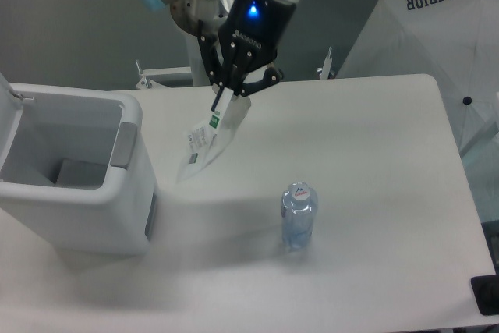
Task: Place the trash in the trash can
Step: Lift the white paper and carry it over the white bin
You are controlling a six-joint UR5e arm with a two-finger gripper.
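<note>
Gripper (231,95) is pinching the packet (204,139) by its top edge, dangling above the table | bin (117,208) is standing open at left, packet not yet inside | bottle (298,216) is waiting upright, untouched

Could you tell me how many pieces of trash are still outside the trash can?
2: the white packet hangs from the claw; the water bottle stands on the table.

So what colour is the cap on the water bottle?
White, with a small red mark on top; the bottle shows clearly in the fixed camera view.
</note>
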